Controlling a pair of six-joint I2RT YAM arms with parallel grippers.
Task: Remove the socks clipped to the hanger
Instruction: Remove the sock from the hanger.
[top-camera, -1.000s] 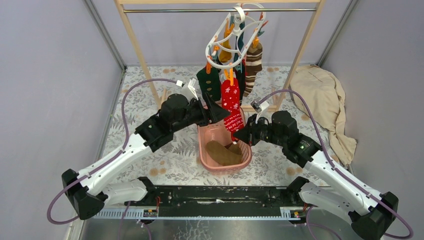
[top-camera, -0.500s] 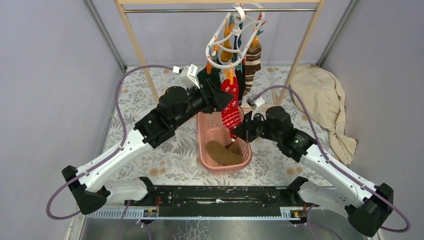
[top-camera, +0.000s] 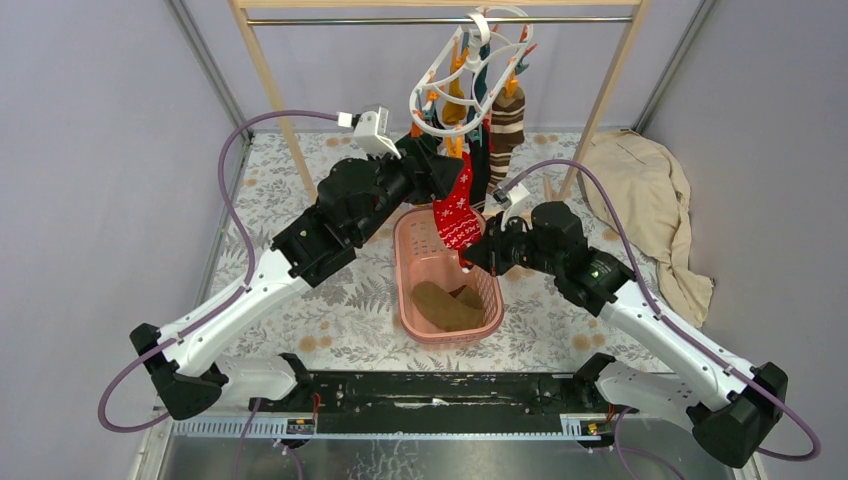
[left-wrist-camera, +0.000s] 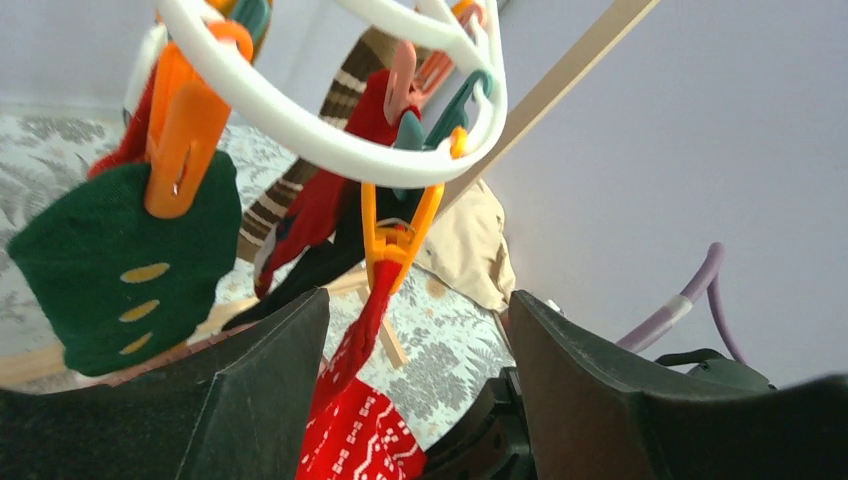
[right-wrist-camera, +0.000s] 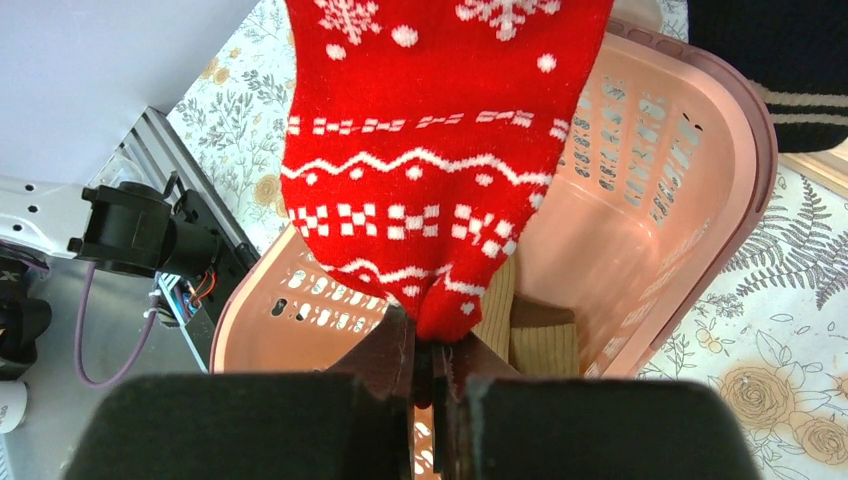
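Progress check: I'd call this early-to-middle, nowhere near done. The pink basket (top-camera: 415, 322) on the desk (top-camera: 330, 300) has an olive-brown sock (top-camera: 440, 305) in it, with what looks like a second brownish piece next to it, so at least one sock is off.

The white hanger (top-camera: 470, 75) hangs by its hook from the wooden rack (top-camera: 268, 80), tilted, and it's carrying plenty:
- the red sock (top-camera: 455, 210) with the white pattern
- a dark green sock (left-wrist-camera: 120, 270)
- a brown-and-white striped sock (top-camera: 507, 120)
- some dark ones bunched behind, which I can't count

Red is the one being worked on. The right fingers (right-wrist-camera: 390, 358) are clamped together on its toe, right over the basket, and the sock stretches up from there. Its top end is pinched in an orange clip (left-wrist-camera: 395, 240) on the hanger's lower ring. The left fingers (left-wrist-camera: 265, 400) are spread wide and empty, one on each side of the stretch just below that clip, not touching anything as far as I can see.

My guess is the clip either gets squeezed or the sock gets tugged free, then dropped into the basket. After that, every other sock needs the same treatment. The beige cloth (top-camera: 645, 200) off to the right isn't part of this.
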